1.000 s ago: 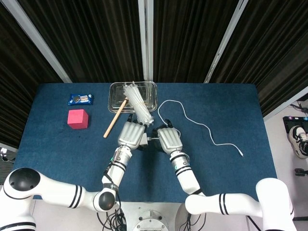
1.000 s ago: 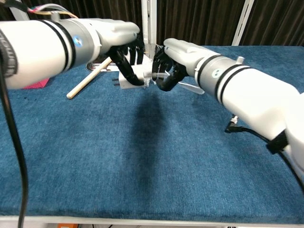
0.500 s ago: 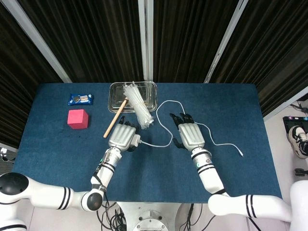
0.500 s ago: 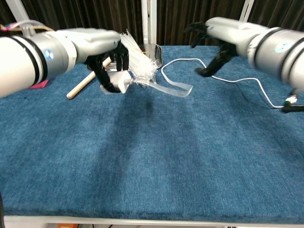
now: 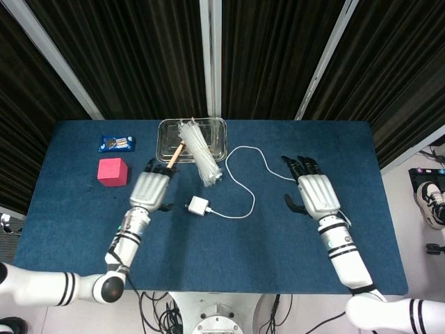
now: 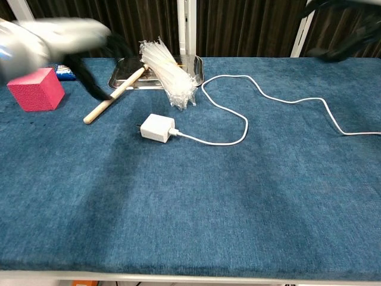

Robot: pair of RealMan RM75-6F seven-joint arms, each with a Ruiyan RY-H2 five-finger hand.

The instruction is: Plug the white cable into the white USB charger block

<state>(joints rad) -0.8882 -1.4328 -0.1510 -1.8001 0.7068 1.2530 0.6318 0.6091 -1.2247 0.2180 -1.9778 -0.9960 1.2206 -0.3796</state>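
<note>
The white USB charger block lies on the blue table with the white cable plugged into its right side. The cable loops back toward the tray, then runs off to the right. My left hand hovers left of the block, holding nothing, fingers loosely spread; it is blurred in the chest view. My right hand is well right of the cable loop, fingers apart and empty; only a dark blur of it shows in the chest view.
A clear tray at the back holds a bundle of white zip ties and one end of a wooden stick. A pink cube and a blue packet sit at the left.
Both hands met at the middle with block and cable, then parted. The left hand set the block down and withdrew left; the right let go of the cable and moved far right.
</note>
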